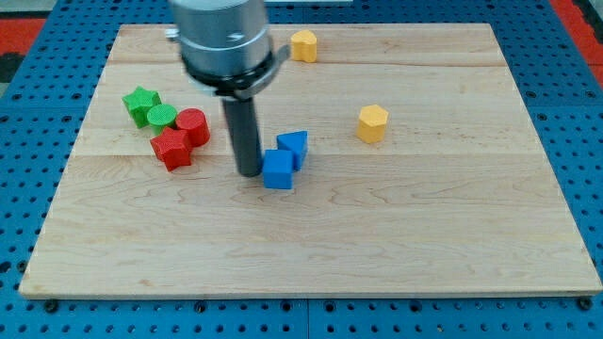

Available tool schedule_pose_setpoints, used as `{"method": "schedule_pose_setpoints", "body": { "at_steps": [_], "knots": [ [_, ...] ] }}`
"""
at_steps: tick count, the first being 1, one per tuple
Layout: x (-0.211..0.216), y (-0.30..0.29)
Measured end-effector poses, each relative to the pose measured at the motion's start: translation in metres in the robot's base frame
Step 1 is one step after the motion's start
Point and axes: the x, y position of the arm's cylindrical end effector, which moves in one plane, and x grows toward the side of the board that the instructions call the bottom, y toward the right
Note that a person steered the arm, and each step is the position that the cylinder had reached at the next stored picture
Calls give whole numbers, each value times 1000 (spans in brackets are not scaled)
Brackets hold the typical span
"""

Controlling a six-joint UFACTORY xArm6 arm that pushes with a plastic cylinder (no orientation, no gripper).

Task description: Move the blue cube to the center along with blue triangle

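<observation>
The arm ends in a straight dark rod with no claw fitted, so no claw state can be reported. The tip rests on the wooden table just beside the blue cube, at the cube's 9 o'clock; whether they touch cannot be told.

The blue cube sits near the table centre. The blue triangle stands at the cube's 1 o'clock, touching it or nearly so.

A cluster lies at the tip's 9 to 10 o'clock:
- green star, farthest out
- green cylinder, beside the star
- red cylinder
- red star, just below the red cylinder

A yellow hexagonal block stands at the cube's 2 o'clock, well apart. A second yellow block sits near the table's 12 o'clock edge.

No brand, label or readable writing is visible.
</observation>
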Motion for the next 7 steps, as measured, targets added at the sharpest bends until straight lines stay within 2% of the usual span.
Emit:
{"method": "schedule_pose_setpoints", "body": {
  "at_steps": [3, 6, 7],
  "knots": [
    [-2, -48],
    [0, -37],
    [-6, -17]
  ]
}}
